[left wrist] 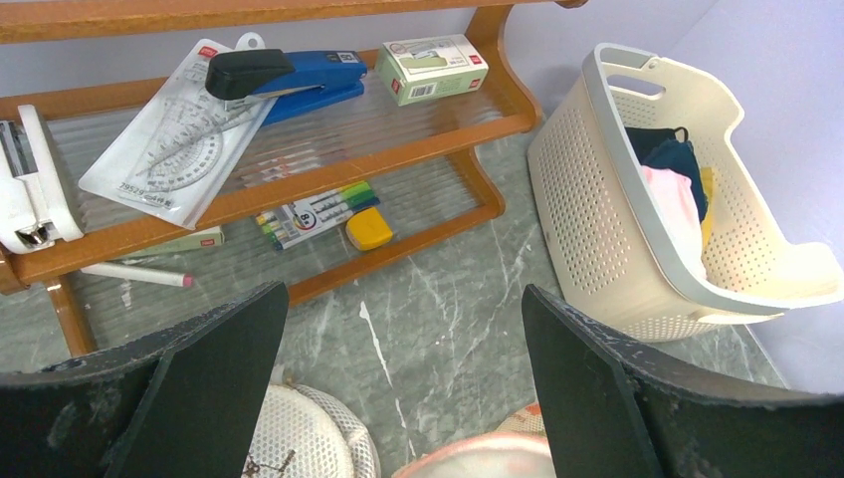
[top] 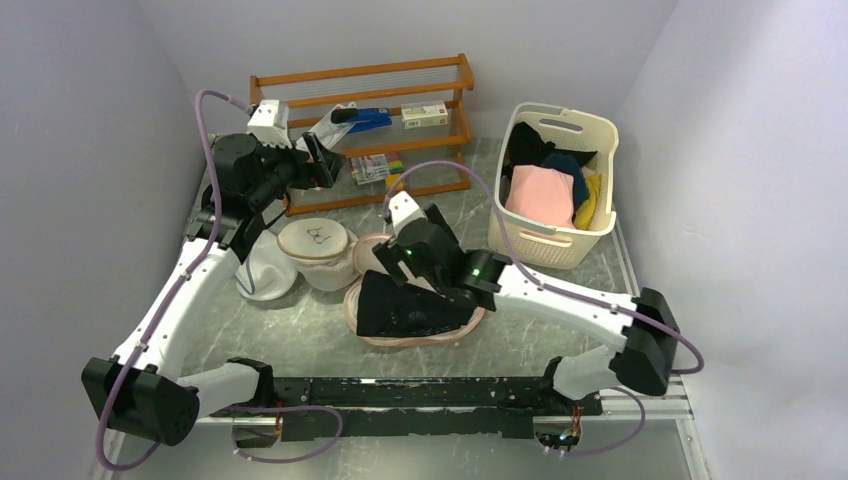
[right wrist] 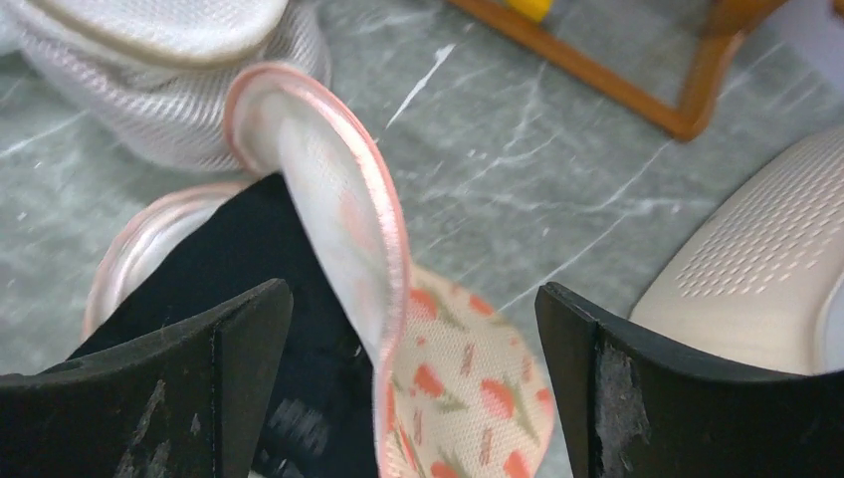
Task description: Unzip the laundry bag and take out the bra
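The left gripper (left wrist: 403, 299) hung open and empty by the wooden shelf (left wrist: 398, 134). At mid-table the laundry bag (right wrist: 343, 199) lay with one lobe folded up and the black bra (right wrist: 259, 259) on its beige inside, and the right gripper (right wrist: 413, 294) stood over them, fingers spread, clamping nothing. Both looked light and floppy, so the bra's exposed edge, pinched clear of the mesh, seemed the best hold; the zipper could not be made out, and the right arm hid much of the bra from above.
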{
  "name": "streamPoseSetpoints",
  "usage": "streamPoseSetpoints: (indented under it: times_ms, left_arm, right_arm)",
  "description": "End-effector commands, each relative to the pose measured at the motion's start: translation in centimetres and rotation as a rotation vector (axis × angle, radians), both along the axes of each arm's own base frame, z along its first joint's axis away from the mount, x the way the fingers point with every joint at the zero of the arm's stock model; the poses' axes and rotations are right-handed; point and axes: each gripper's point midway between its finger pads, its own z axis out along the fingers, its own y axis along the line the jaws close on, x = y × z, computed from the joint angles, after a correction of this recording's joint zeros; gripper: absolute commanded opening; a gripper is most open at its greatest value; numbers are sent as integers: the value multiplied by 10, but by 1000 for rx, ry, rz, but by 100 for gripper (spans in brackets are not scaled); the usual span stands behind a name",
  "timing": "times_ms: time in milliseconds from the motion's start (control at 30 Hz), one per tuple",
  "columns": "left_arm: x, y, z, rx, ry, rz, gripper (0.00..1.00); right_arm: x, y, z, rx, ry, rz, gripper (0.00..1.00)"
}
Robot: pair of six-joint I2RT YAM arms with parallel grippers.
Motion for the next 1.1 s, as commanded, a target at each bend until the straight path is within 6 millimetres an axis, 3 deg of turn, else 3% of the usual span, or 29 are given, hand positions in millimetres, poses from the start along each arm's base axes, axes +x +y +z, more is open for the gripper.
streamPoseSetpoints:
  times_ms: [0, 100, 267, 433, 633, 767, 900, 1067]
  left_arm:
    - [1, -3, 10, -20, -26, -27, 99]
    - [2, -3, 7, -19, -20, -28, 99]
    - [3, -6, 4, -19, -11, -42, 99]
    - [4, -5, 2, -17, -6, -37, 99]
    - [4, -9, -1, -49, 19, -44, 99]
    - [6, -9, -3, -47, 28, -44, 99]
    - [6, -9, -3, -45, 26, -42, 99]
    - [7, -8, -3, -41, 27, -35, 99]
  right_arm:
    - [-43, -26, -55, -16, 207, -6, 95]
    - [-56, -44, -76, -64, 256, -6, 95]
    - [-96, -20, -83, 48, 362, 209, 92]
    - [-116, -8, -84, 75, 358, 273, 88]
    - [-127, 11, -101, 28, 354, 311, 74]
    - [-124, 22, -104, -47, 281, 305, 70]
    - [-116, 22, -114, -145, 219, 267, 68]
    - [-106, 19, -114, -203, 146, 199, 55]
